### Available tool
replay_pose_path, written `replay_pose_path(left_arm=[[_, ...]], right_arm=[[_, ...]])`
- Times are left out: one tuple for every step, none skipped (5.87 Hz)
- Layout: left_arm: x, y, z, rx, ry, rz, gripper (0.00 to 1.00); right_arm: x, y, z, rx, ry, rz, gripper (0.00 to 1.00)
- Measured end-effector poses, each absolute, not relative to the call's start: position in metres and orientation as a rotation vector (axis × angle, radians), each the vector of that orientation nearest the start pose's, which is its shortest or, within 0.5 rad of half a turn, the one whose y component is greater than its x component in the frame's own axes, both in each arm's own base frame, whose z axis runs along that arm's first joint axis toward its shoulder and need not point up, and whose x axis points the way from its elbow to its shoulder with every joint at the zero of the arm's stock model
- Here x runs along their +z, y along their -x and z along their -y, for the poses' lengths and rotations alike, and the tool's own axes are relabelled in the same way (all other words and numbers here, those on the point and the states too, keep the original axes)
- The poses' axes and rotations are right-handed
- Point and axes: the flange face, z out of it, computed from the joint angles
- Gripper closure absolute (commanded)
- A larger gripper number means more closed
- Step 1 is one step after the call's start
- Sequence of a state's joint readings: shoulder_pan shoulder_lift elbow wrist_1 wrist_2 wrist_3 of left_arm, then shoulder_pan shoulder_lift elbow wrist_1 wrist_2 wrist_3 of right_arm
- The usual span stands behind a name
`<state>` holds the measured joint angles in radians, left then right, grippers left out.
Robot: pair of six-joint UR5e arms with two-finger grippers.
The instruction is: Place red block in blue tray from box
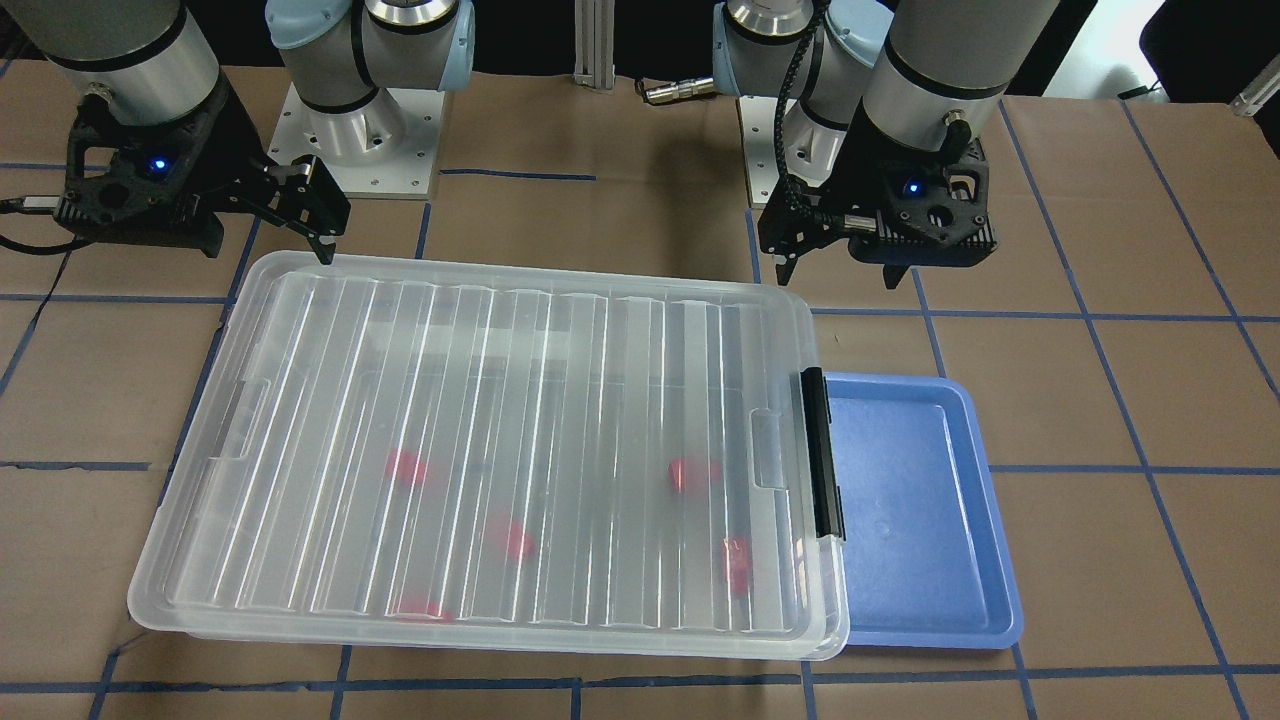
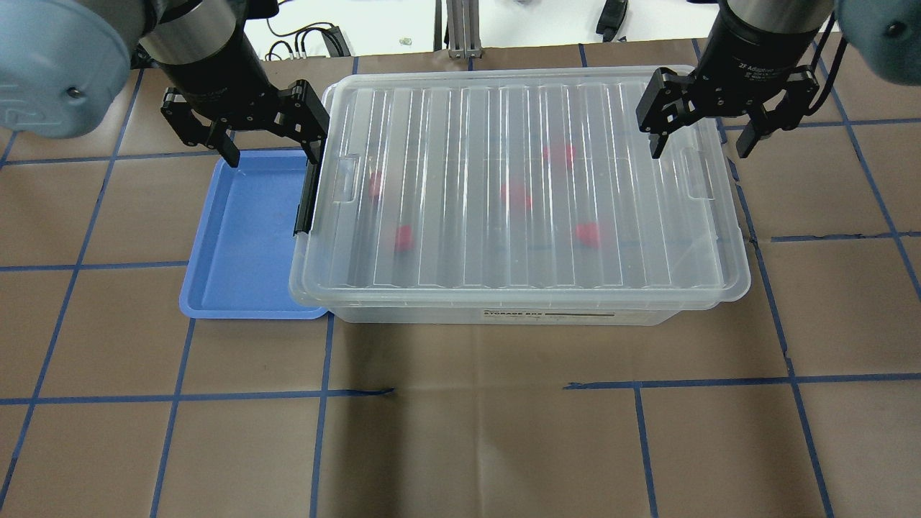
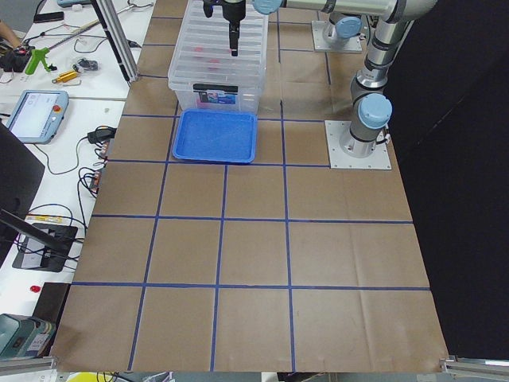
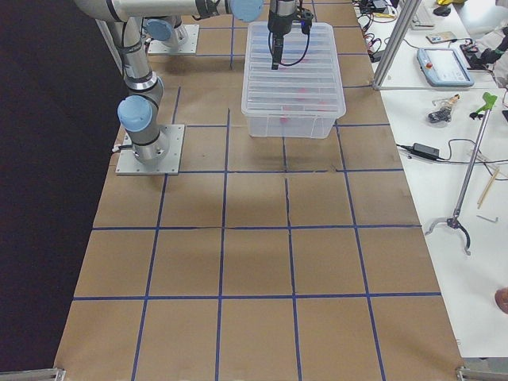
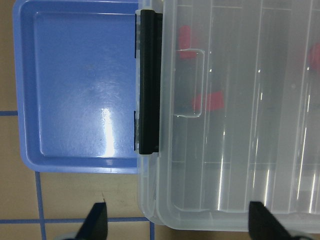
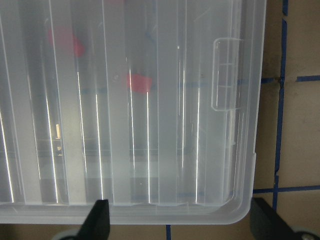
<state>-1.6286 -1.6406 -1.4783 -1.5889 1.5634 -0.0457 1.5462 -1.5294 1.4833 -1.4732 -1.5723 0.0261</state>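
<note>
While its lid (image 2: 504, 115) is on, box (image 2: 432, 314): clear bin near the worktop (image 2: 460, 446) edge opposite the robot's bases, with a black latch (image 2: 307, 201) on one end.
Red block (image 2: 516, 194): several lie inside, blurred through the ribbed lid and out of reach until it lifts.
Handling: probably light, rigid, slick plastic; pinch across two flat opposite sides.
Blue tray (image 2: 245, 230): just beside the latch end, no block in it.
Left gripper (image 2: 270, 140): fingers spread, above the latch end.
Right gripper (image 2: 701, 140): fingers spread, above the box's other end.
</note>
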Motion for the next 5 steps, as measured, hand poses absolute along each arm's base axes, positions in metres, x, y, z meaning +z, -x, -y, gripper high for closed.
replay_pose_path(left_arm=[[0.496, 0.164, 0.513, -0.008, -0.025, -3.147, 0.02], [0.496, 0.164, 0.513, -0.010, -0.032, -3.144, 0.02], [0.496, 0.163, 0.513, -0.010, -0.036, -3.142, 0.02], [0.497, 0.163, 0.513, -0.011, -0.038, -3.142, 0.02], [0.496, 0.163, 0.513, -0.011, -0.038, -3.141, 0.02]], right_arm=[[0.501, -0.121, 0.507, 0.080, -0.080, -3.141, 0.00], [0.501, -0.120, 0.507, 0.078, -0.079, -3.141, 0.00], [0.500, -0.118, 0.509, 0.077, -0.076, -3.141, 0.00], [0.496, -0.111, 0.513, 0.083, -0.065, -3.141, 0.00], [0.486, -0.089, 0.524, 0.095, -0.030, -3.137, 0.00]])
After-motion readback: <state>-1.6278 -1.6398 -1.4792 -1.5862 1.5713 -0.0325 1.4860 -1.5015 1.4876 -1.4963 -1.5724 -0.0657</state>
